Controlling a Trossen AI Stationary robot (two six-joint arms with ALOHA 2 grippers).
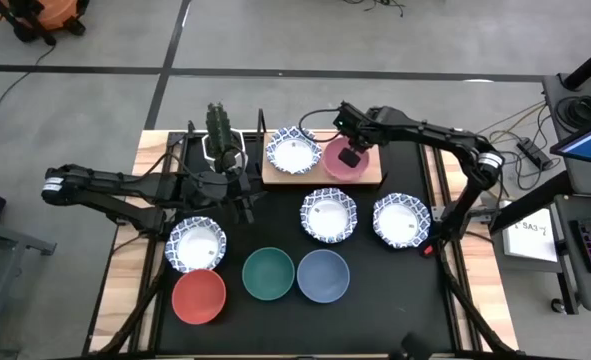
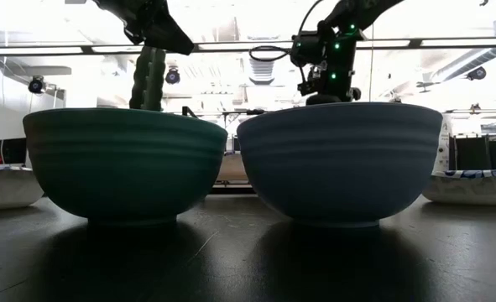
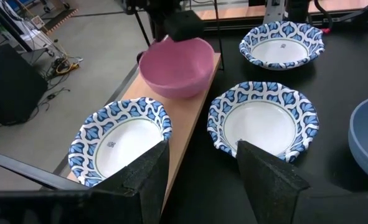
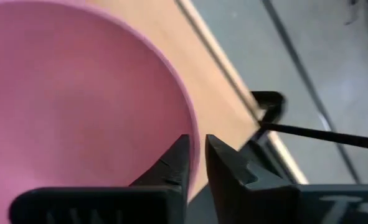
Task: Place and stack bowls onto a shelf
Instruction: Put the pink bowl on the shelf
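Pinching the pink bowl (image 1: 345,160) by its rim, the right gripper (image 4: 196,155) sits over the shelf (image 1: 373,180), upper centre of the high view. In the right wrist view the fingers (image 4: 174,163) are narrow, one inside the rim and one outside, w/ the bowl wall between them. The bowl looks to rest on the board's right half, just beside a patterned bowl (image 1: 292,151) on the left half; whether the two touch is unclear.

Key relation: bowl body lies on the inner side of the fingers, toward the board's middle, and the board edge w/ a black post (image 4: 268,101) lies on the outer side. So, as I judge it, release needs the fingers to part and lift straight up off the rim, not drag sideways toward that edge.

Left gripper (image 3: 199,165) hovers at frame centre-left of the high view, near the shelf's left end, fingers wide and empty.

Six bowls wait on the desk (image 1: 375,300): three patterned, plus red (image 1: 198,297), green (image 1: 268,274), blue (image 1: 323,275) along the lower part. Right arm is nearer the two patterned ones at mid-right; left arm nearer the rest.
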